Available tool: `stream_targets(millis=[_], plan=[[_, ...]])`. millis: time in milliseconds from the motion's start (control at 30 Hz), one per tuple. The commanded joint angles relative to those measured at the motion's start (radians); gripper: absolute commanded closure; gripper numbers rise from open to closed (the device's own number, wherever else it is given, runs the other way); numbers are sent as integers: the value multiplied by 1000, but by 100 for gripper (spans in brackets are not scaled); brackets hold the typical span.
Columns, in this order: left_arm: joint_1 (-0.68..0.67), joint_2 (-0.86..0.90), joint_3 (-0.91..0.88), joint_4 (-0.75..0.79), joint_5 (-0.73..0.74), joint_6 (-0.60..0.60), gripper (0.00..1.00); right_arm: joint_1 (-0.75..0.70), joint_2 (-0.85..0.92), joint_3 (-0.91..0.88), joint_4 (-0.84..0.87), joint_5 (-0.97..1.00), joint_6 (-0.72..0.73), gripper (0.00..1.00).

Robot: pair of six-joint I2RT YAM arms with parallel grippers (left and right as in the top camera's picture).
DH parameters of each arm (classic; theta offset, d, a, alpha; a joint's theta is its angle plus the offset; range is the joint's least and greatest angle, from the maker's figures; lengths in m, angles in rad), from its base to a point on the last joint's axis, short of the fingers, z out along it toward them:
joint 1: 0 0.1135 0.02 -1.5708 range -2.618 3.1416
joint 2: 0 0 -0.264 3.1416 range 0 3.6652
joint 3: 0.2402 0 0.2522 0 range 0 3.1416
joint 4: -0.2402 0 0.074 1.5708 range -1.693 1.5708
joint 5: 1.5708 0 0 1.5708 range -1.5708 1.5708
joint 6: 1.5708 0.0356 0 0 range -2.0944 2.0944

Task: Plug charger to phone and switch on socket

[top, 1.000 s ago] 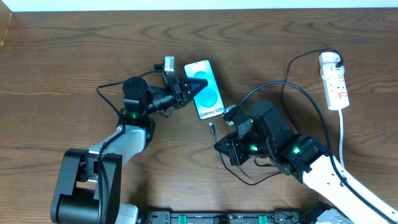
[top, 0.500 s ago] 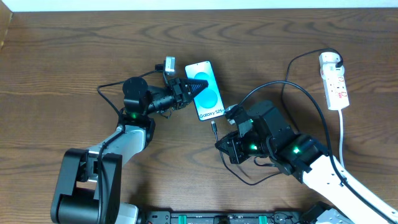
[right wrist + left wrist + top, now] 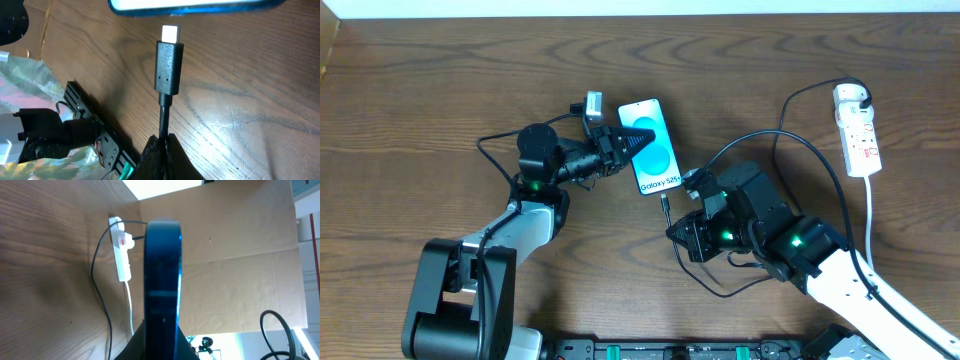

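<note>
phone (image 3: 162,280) edge-on between fingers (image 3: 134,348), socket (image 3: 121,250) beyond on table (image 3: 45,280)

One phone (image 3: 653,160), one charger (image 3: 169,67), one socket (image 3: 858,135), one left end effector (image 3: 634,139), one right end effector (image 3: 161,145), all counted on one bench (image 3: 440,90)

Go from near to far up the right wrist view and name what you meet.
right gripper, closed on the black cable → charger connector with its pale metal tip → phone, its blue-lit edge along the top.

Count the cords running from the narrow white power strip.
2: thin black charger cable plugged into the far end of the white power strip; thicker white cord leaving its near end.
</note>
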Motion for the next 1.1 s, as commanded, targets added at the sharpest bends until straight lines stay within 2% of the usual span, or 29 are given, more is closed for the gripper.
stream_targets(millis=[0,600,1067], plan=[[1,-4,27,17,43,-1,93,5,6,-3,6,-3,14,99],[1,-4,27,17,49,-39,93,5,35,-3,5,-7,36,99],[1,-3,27,17,49,-6,93,5,37,-3,5,-76,-12,99]])
